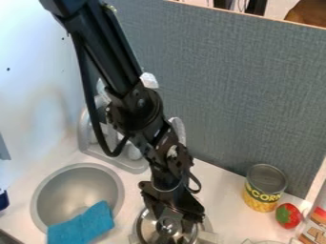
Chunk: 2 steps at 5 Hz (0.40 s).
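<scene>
Lid (148, 226) nr hand (170, 223) is rnd & shiny

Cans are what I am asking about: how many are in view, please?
1: the can stands on the counter at the right, beside the strawberry. The arm may hide others.

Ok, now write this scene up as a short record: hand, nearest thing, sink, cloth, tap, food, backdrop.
hand: low, at the bottom of the view
nearest thing: shiny round lid or pan, right under the hand; grip unclear
sink: round metal bowl, left of the lid or pan
cloth: blue, partly over the sink's near edge
tap: grey tap, behind the sink, partly hidden by the arm
food: can, upright; strawberry beside it
backdrop: grey panel
</scene>
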Motion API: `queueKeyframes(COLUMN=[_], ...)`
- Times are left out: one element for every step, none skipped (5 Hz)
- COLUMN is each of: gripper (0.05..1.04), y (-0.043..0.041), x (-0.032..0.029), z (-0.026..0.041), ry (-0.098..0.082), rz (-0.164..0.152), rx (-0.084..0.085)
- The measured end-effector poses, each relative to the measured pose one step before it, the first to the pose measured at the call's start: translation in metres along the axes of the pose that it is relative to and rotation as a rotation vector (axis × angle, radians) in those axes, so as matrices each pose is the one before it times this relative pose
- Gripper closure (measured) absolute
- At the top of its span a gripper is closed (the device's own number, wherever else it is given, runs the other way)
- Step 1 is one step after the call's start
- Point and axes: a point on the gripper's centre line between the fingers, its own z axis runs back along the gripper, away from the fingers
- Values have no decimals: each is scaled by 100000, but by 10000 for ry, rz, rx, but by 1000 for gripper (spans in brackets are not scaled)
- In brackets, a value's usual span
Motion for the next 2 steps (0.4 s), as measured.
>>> queueKeyframes(gripper=[83, 83], y=[116, 135], x=[-284, 38], z=[255, 366], ry=[103, -85], rz=[-75, -132], rx=[33, 51])
